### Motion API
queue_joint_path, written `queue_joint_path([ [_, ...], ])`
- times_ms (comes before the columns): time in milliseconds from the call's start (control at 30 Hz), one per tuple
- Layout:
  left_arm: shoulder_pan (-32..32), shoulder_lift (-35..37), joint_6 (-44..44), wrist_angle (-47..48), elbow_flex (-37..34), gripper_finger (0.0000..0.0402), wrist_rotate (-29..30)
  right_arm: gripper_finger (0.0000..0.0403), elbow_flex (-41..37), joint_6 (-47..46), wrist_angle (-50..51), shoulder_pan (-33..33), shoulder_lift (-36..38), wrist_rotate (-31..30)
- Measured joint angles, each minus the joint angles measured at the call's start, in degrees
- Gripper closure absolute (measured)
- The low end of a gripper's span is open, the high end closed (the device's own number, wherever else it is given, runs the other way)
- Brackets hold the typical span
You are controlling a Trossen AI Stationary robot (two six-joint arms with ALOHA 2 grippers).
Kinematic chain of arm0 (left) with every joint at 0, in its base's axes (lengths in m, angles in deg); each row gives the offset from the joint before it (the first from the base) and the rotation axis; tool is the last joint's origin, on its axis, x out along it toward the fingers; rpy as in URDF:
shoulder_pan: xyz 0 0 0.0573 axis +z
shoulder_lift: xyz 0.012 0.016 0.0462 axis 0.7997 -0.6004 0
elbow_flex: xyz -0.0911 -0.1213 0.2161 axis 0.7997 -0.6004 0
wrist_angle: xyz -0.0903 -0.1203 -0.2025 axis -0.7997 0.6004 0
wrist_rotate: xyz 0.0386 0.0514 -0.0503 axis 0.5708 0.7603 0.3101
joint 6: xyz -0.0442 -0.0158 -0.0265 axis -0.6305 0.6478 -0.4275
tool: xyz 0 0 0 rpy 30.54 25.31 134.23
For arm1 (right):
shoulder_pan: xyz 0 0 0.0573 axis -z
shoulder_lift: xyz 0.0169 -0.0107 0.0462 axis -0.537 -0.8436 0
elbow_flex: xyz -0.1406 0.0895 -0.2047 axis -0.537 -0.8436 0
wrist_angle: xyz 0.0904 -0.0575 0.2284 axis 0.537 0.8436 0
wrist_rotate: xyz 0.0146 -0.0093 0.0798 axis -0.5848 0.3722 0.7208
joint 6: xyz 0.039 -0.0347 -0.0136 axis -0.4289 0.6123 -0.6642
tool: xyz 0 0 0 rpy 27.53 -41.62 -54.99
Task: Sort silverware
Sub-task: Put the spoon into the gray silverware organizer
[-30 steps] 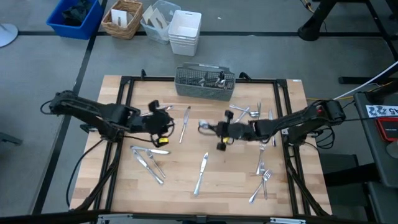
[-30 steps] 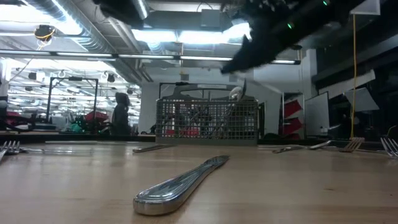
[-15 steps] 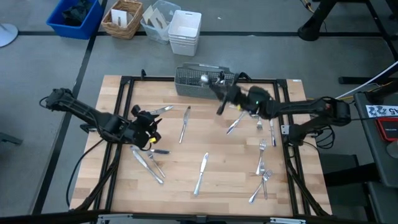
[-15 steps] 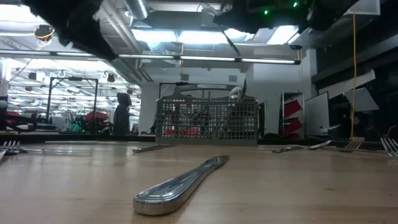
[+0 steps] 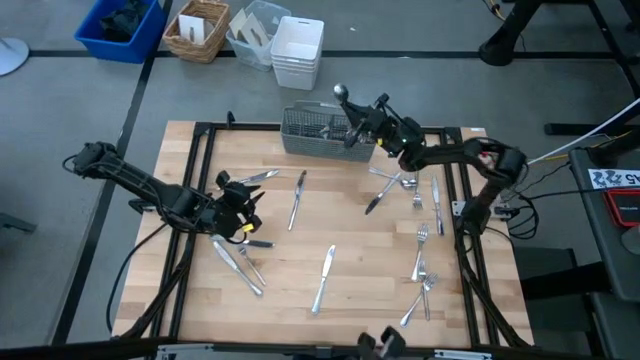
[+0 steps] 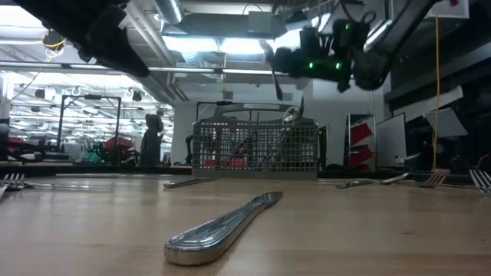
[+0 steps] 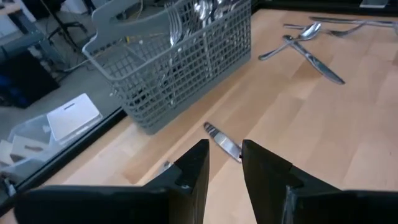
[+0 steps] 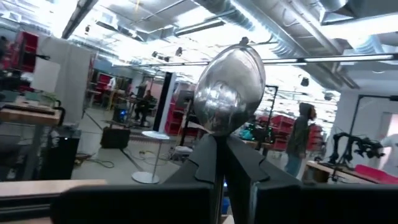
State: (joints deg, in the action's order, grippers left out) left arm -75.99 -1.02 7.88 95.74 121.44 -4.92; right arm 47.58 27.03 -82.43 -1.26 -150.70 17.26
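A spoon (image 8: pixel 230 87) stands bowl-up, its handle pinched between the closed jaws of the right gripper (image 5: pixel 368 118), which hangs above the far end of the grey mesh caddy (image 5: pixel 305 142); more silverware already stands inside that caddy. Below and beyond the right jaws, loose forks and spoons (image 5: pixel 425 258) lie scattered along the right side of the worktop (image 5: pixel 360 290). The left gripper (image 7: pixel 224 163) hovers well above the left part of the worktop, jaws partly open and holding nothing, with a knife (image 7: pixel 222 142) lying just ahead of them. Nearer the front edge lie several knives (image 5: pixel 238 265) and one knife alone (image 5: pixel 323 279).
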Motion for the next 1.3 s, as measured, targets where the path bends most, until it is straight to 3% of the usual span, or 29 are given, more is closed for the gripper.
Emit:
queue_joint_path([
  [300, 1.8, 0.0, 1.6, -1.1, 0.0, 0.0314, 0.9, 0.0384, 0.1, -1.4, -8.3, 1.9, -8.8, 0.0],
  [800, 7.4, 0.0, 1.8, -2.8, 0.0, 0.0314, 0.9, 0.0382, 0.1, -1.1, -10.5, 1.8, -9.7, 0.0],
  [933, 11.6, -1.3, 1.7, -12.4, 0.0, 0.0314, 0.9, 0.0382, 0.0, -1.1, -11.2, 1.8, -9.7, 0.0],
  [1133, 21.0, -4.9, 11.6, -31.4, 0.0, 0.0314, -0.3, 0.0382, 0.0, -1.1, -11.3, 1.8, -9.6, 0.5],
  [1200, 25.1, -6.1, 14.8, -39.6, 0.0, 0.0314, -4.7, 0.0381, 0.0, -1.1, -11.3, 1.8, -9.6, 0.5],
  [1300, 31.8, -7.7, 19.0, -51.4, 0.0, 0.0314, -16.5, 0.0381, 0.0, -1.1, -11.4, 1.8, -9.6, 0.5],
])
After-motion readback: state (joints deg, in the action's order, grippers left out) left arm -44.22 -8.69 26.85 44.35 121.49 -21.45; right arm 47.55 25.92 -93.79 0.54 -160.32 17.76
